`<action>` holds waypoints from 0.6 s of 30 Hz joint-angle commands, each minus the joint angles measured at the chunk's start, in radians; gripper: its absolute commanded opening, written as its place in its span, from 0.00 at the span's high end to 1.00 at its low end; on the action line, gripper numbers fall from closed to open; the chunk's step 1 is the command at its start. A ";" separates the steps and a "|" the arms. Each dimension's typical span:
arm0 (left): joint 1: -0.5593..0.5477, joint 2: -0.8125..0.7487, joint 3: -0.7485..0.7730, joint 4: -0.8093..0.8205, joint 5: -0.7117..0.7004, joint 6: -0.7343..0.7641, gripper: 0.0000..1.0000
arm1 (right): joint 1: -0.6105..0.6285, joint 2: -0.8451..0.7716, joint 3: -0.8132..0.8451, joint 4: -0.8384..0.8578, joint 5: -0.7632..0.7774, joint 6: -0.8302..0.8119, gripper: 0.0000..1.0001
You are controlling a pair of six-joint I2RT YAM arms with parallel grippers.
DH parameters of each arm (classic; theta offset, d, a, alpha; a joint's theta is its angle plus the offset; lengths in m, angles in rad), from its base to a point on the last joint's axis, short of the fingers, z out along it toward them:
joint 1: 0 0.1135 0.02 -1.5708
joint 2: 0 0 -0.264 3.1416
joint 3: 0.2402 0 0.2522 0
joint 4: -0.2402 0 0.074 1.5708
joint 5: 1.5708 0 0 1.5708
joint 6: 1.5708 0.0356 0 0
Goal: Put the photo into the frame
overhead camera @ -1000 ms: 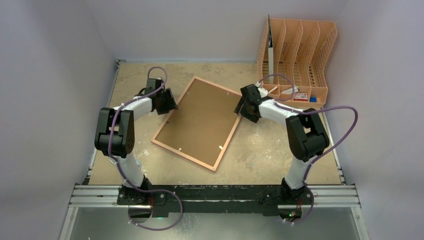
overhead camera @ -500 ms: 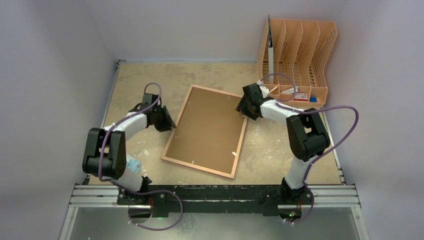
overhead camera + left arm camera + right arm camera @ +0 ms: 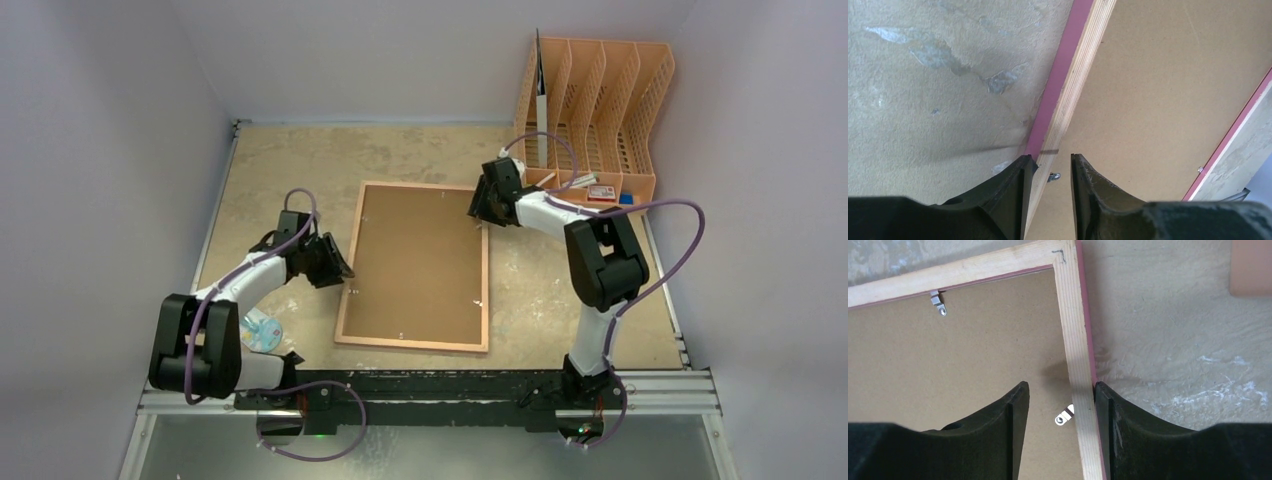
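I'm counting one frame (image 3: pixel 484 290) holding one hardboard backing sheet (image 3: pixel 415 262), two grippers, the left gripper (image 3: pixel 344 271) and the right gripper (image 3: pixel 476 209), one orange file rack (image 3: pixel 600 90) with four slots, and two metal clips (image 3: pixel 939 302) under my right wrist camera.

The frame (image 3: pixel 1071 330) shows pale wood with a fine striped grain on its back, a thin pink outer edge, and a small dark pen mark at its far right corner. The board (image 3: pixel 415 265) inside it is plain brown. The clips (image 3: pixel 938 303) are silver. The table (image 3: pixel 290 170) is mottled beige with whitish scuffs. The rack (image 3: pixel 600 95) at far right is orange with slatted sides, and its tray holds a red-and-white box (image 3: pixel 601 192). The left gripper (image 3: pixel 1049 165) and right gripper (image 3: pixel 1060 392) are black. The arms (image 3: pixel 600 260) are black and white, with purple cables (image 3: pixel 690 240). The walls (image 3: pixel 400 60) are pale lilac-grey.
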 commanded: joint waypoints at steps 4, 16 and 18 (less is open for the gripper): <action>-0.009 -0.045 -0.014 -0.067 -0.052 -0.014 0.59 | 0.004 0.030 0.110 -0.191 0.192 0.136 0.43; -0.009 -0.033 -0.044 -0.001 0.011 -0.019 0.59 | 0.019 0.031 0.058 -0.225 0.148 0.220 0.40; -0.009 -0.035 -0.048 0.004 0.014 -0.020 0.59 | 0.021 0.037 0.062 -0.230 0.135 0.222 0.40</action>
